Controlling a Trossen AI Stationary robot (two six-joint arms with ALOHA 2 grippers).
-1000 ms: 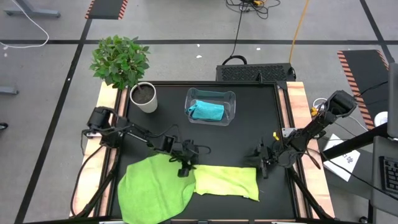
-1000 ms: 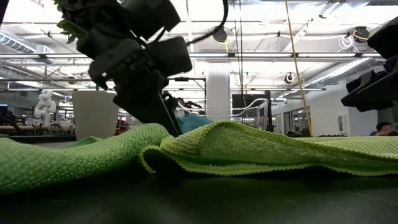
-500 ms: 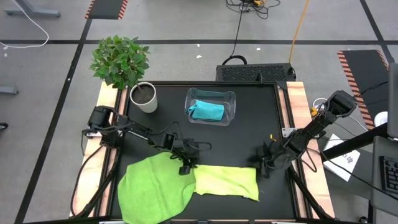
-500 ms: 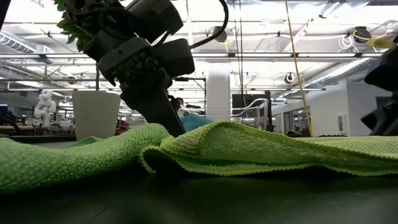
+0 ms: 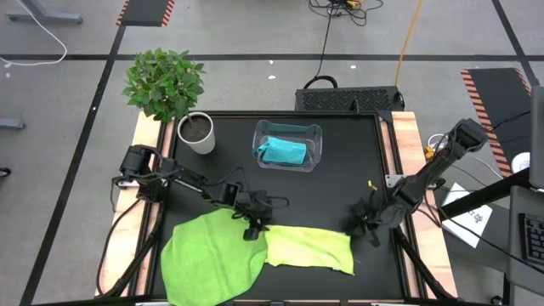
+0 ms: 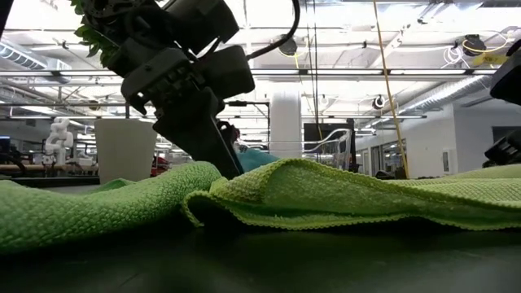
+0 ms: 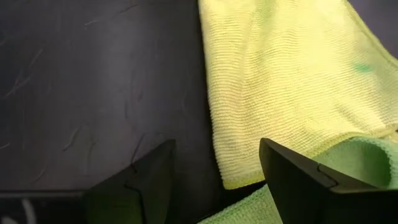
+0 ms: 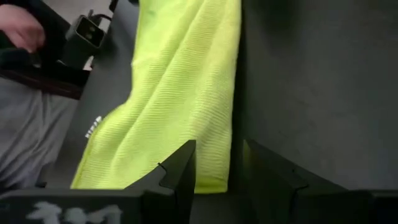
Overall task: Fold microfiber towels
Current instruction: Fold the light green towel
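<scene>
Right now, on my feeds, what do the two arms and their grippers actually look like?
Both arms are dark, slim and jointed, with black cables looping alongside. The left gripper is boxy and black, its two fingers broad, matte and wedge-shaped. The right gripper matches, with the same angular dark fingers. No markings are readable.

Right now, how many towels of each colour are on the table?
Bright green towel: 1
Pale yellow-green towel: 1
Turquoise towel, inside the clear bin: 1
Total: 3 towels
</scene>
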